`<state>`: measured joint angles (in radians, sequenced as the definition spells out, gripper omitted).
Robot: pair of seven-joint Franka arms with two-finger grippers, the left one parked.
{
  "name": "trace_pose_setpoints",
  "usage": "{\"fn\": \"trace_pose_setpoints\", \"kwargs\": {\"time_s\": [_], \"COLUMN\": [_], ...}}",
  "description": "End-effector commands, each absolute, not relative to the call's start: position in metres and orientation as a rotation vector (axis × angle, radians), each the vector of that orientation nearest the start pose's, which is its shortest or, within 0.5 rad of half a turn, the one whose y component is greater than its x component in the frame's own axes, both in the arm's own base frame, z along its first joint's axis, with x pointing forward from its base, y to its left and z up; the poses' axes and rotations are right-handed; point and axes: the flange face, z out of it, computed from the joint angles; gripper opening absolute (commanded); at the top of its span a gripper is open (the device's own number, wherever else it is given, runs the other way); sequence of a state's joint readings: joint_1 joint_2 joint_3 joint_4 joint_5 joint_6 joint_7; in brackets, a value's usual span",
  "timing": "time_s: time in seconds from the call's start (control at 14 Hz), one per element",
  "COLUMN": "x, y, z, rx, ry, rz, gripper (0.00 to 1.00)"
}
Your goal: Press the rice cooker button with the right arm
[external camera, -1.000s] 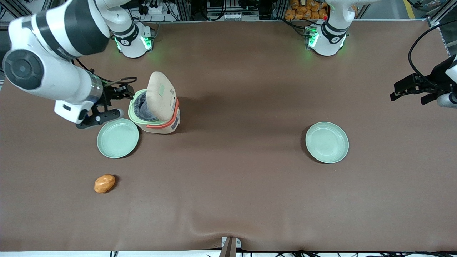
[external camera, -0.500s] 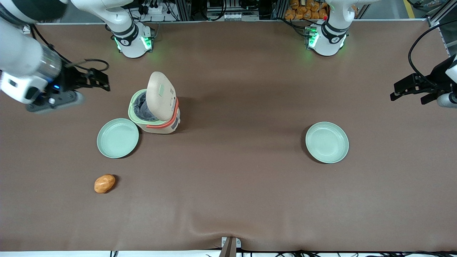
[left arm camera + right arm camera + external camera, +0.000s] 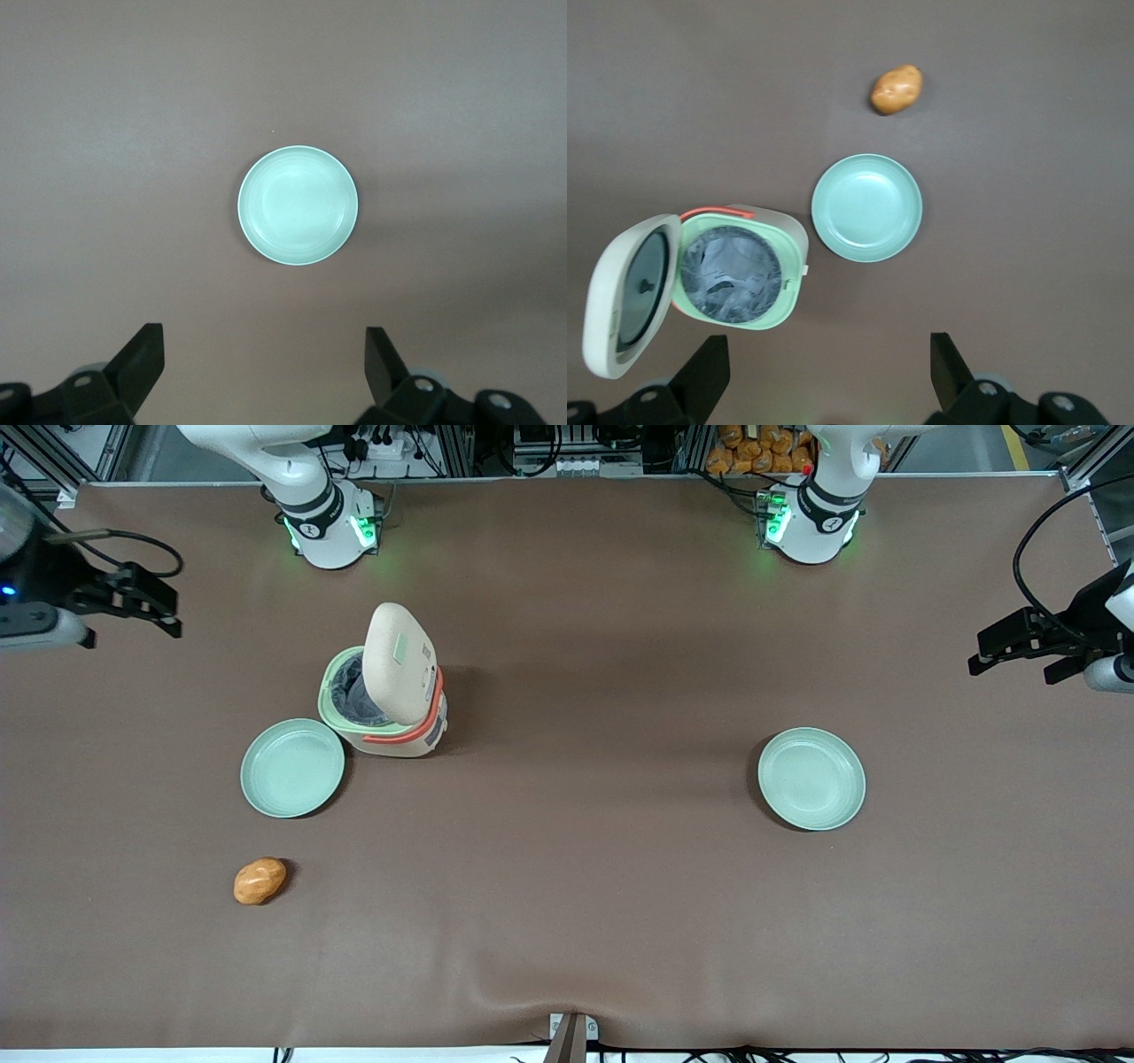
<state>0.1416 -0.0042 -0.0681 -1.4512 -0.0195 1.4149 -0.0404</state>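
The rice cooker [image 3: 385, 695] is cream with a coral-orange band and a pale green rim. Its lid stands open and the dark inner pot shows. It also shows in the right wrist view [image 3: 735, 274], lid swung aside, with crumpled clear plastic in the pot. My right gripper [image 3: 146, 607] is high above the table toward the working arm's end, well apart from the cooker and farther from the front camera. Its fingers [image 3: 709, 367] are spread wide with nothing between them.
A pale green plate [image 3: 292, 768] lies beside the cooker, nearer the front camera. An orange-brown potato [image 3: 260, 880] lies nearer still. A second pale green plate [image 3: 811, 778] lies toward the parked arm's end. The arm bases [image 3: 330, 527] stand at the table's back edge.
My right gripper has pulled away from the cooker's rim, rising and moving out toward the working arm's end of the table. The cooker's lid stays open.
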Motion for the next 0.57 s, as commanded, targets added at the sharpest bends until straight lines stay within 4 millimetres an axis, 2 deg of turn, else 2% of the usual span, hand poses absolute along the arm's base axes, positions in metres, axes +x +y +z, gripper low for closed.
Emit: {"fn": "trace_pose_setpoints", "kwargs": {"time_s": [0.0, 0.14, 0.5], "x": [0.527, 0.525, 0.523], "y": [0.001, -0.012, -0.011], "z": [0.670, 0.664, 0.653], "rx": [-3.162, -3.155, -3.144], "ry": [-0.112, -0.125, -0.119], "rz": [0.110, 0.160, 0.224], "gripper": [1.00, 1.00, 1.00]}}
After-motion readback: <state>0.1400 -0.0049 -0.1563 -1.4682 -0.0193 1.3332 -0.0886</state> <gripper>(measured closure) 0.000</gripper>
